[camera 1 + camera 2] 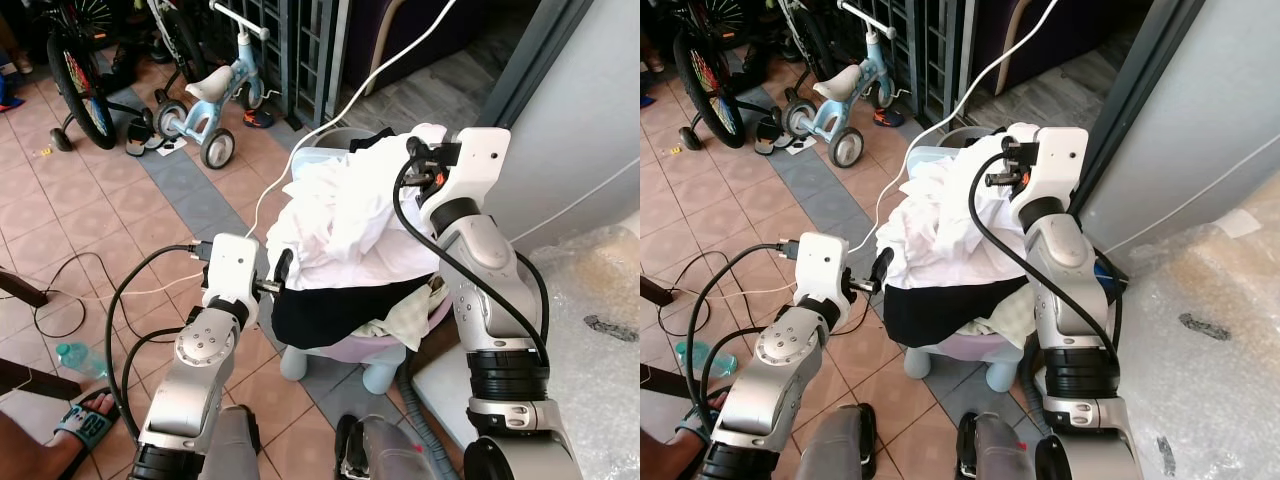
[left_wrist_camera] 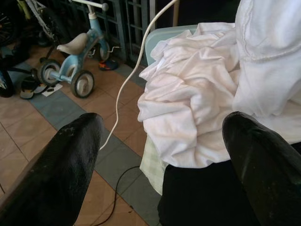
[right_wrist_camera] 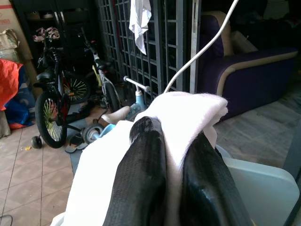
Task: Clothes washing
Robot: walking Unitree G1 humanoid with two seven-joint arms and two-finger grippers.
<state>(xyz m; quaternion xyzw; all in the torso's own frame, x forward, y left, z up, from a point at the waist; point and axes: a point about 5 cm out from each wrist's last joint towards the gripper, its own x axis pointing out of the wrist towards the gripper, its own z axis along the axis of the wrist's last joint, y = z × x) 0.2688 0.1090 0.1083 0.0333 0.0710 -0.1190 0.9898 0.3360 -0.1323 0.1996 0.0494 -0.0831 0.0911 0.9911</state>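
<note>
Pinching a crumpled white cloth garment (image 3: 188,110) at frame centre, right gripper (image 3: 174,155) fingers are clamped; left gripper (image 2: 160,155) fingers apart. Heaped pale plastic basket (image 2: 162,37) still full, washing barely started.

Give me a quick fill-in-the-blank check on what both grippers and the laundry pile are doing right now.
1. The right gripper is shut on the ____ crumpled cloth.
2. The left gripper is ____, its fingers apart beside the pile.
3. Beneath the cloth lies a ____ garment.
4. The pile rests on a pale ____ plastic stool.

Missing words: white; open; black; blue
</note>
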